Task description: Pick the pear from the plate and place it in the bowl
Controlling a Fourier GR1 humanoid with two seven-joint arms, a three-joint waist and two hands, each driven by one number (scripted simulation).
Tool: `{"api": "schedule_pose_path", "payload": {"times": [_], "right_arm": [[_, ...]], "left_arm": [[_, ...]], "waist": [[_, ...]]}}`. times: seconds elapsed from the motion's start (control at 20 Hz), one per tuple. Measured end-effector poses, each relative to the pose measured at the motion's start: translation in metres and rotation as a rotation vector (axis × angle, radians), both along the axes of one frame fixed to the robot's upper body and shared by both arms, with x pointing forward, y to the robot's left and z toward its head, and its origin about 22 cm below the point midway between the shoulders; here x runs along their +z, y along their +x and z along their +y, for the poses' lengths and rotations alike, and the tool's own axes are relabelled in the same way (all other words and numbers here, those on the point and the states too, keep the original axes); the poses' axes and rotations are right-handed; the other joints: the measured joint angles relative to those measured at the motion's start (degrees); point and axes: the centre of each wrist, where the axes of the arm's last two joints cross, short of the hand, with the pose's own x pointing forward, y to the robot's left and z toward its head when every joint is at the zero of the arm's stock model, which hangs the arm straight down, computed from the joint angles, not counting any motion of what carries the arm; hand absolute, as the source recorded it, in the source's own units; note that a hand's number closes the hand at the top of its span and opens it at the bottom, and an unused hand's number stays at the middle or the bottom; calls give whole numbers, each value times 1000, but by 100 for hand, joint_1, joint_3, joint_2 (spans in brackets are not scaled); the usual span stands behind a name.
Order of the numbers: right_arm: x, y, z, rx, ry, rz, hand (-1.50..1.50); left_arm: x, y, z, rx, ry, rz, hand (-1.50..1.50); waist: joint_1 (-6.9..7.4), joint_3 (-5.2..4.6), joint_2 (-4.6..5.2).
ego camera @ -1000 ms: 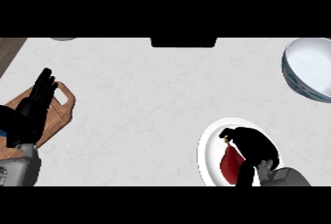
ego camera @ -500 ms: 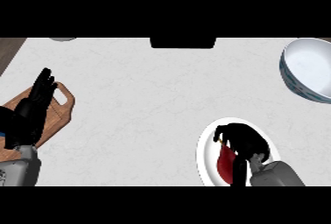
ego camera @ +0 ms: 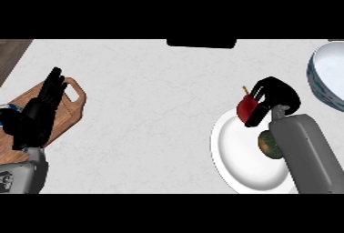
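My right hand [ego camera: 277, 92] is shut on the pear [ego camera: 247, 106], a dark red fruit with a short stem. It holds the fruit just over the far rim of the white plate [ego camera: 236, 160]. The grey right forearm lies across the plate's right side. The bowl [ego camera: 325, 76], white inside with a blue patterned wall, stands at the right edge, up and right of the hand and partly cut off. My left hand [ego camera: 39, 109] rests open at the far left, fingers up.
A green-brown round item [ego camera: 266, 143] lies on the plate, half hidden by the forearm. Under the left hand lies a wooden cutting board [ego camera: 70, 99]. A black object [ego camera: 201, 43] sits at the counter's far edge. The dark counter edge runs along the upper left.
The right hand closed on the red fruit and lifted it from the plate's middle toward the plate's far rim, uncovering the green-brown item. The left hand stayed put.
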Motion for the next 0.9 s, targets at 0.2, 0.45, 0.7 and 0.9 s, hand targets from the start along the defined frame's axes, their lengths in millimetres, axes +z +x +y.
{"api": "schedule_pose_path", "payload": {"times": [0.2, 0.45, 0.7, 0.9], "right_arm": [[26, 35, -8, -119, -75, -91, 150], [68, 62, 3, -201, -217, -253, 150], [125, 71, 10, -304, -315, -505, 150], [152, 72, 13, -355, -316, -624, 150]], "left_arm": [[-4, 1, -3, -7, -4, -4, 0], [-1, 0, -4, 7, -3, 8, 0], [-2, -1, -1, 22, -3, 9, 0], [-6, -3, 9, 36, -3, 16, 0]], "waist": [[30, 10, 1], [-38, 12, -47], [-132, 9, -86], [-215, 8, -104]]}}
